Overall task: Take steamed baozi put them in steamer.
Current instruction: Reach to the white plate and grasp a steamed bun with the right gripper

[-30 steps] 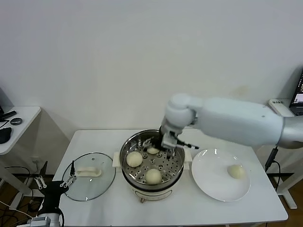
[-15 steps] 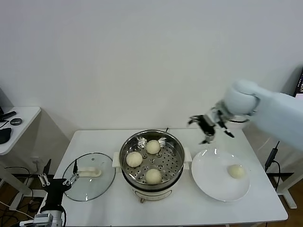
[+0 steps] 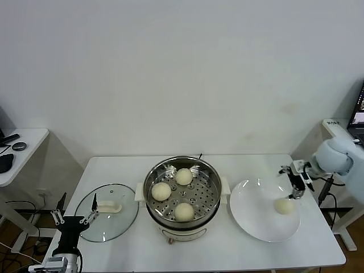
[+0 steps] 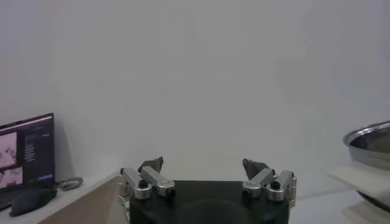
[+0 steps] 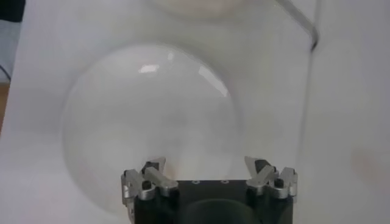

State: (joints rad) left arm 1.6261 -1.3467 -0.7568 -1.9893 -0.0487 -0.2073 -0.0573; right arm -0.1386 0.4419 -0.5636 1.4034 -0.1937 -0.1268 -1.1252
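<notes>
The shiny steel steamer (image 3: 165, 168) on its cream base stands at the table's middle. Three pale steamed baozi lie on its perforated tray: one at the back (image 3: 183, 176), one at the left (image 3: 161, 191), one at the front (image 3: 183, 211). Another baozi (image 3: 284, 206) lies on the white plate (image 3: 256, 210) to the right. My right gripper (image 3: 291, 183) hangs open and empty just above and behind that baozi; its wrist view shows the open gripper (image 5: 210, 167) over the plate (image 5: 152, 122). My left gripper (image 3: 77, 205) is parked open at the table's left front corner.
A round glass lid (image 3: 108, 211) with a cream handle lies left of the steamer, close to the left gripper. A small side table (image 3: 23, 153) with a mouse stands further left. A black cable (image 5: 314, 36) hangs by the table's right edge. The steamer's rim (image 4: 372, 137) shows in the left wrist view.
My right arm has swung out of the steamer, rightwards across the table, and come down over the plate beside the last baozi. The left gripper has barely shifted.
</notes>
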